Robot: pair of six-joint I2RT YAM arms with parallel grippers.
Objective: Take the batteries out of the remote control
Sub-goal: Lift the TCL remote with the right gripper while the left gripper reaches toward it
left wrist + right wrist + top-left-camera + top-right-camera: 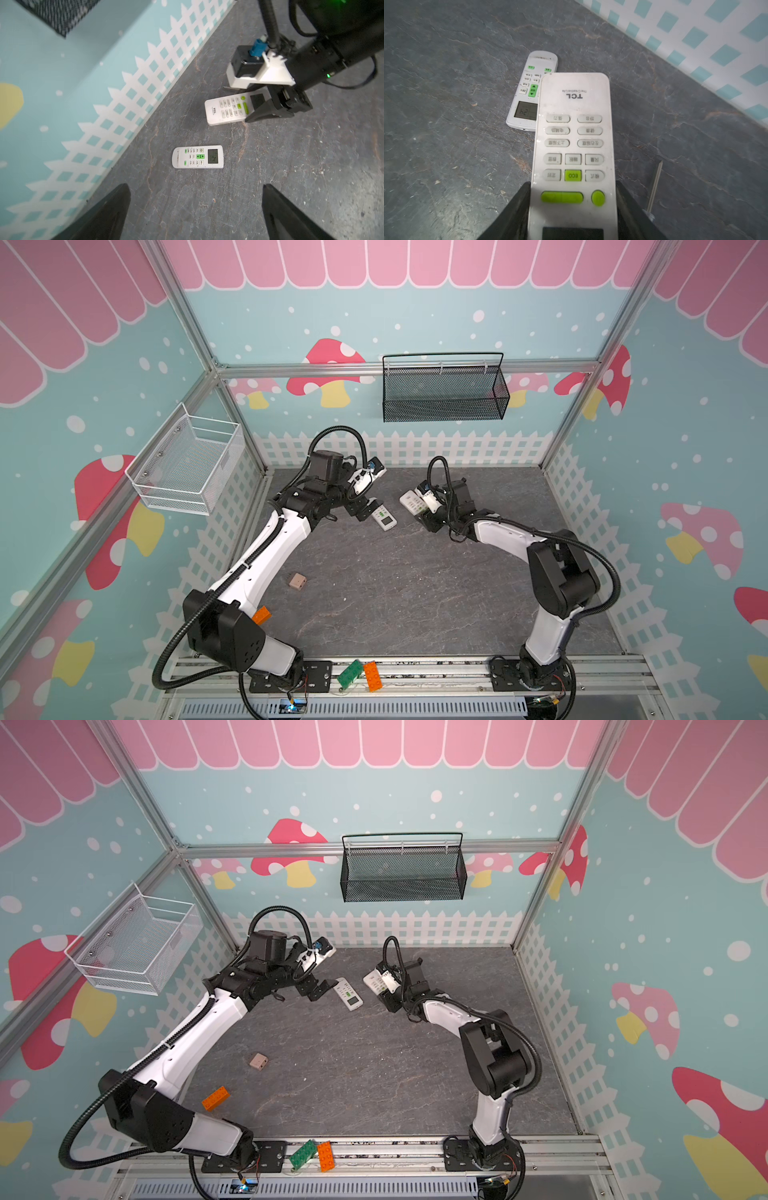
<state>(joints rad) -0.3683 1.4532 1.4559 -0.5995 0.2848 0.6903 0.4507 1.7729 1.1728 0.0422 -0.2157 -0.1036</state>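
The right pincer [572, 199] pinched a white TCL remote [574, 135] by its display end, one black finger pressed to each long edge, keypad facing up. The remote's free end pointed toward a second remote [197, 156], smaller and white with green keys, which lay flat on the dark stone-patterned counter [415, 593] near the back fence wall, its screen reading 24. The left pincer [195, 187] hovered well above that second remote with its fingers spread wide and nothing between them. Both remotes showed only their button sides, so their backs and any batteries were hidden. A slim metal shaft [655, 187] rested on the counter just beside the right pincer. Nearer the front lay a tan block [297, 581] and an orange brick [215, 1098], well apart from the remotes. A green brick [350, 672] and another orange one [372, 675] sat touching on the front rail.
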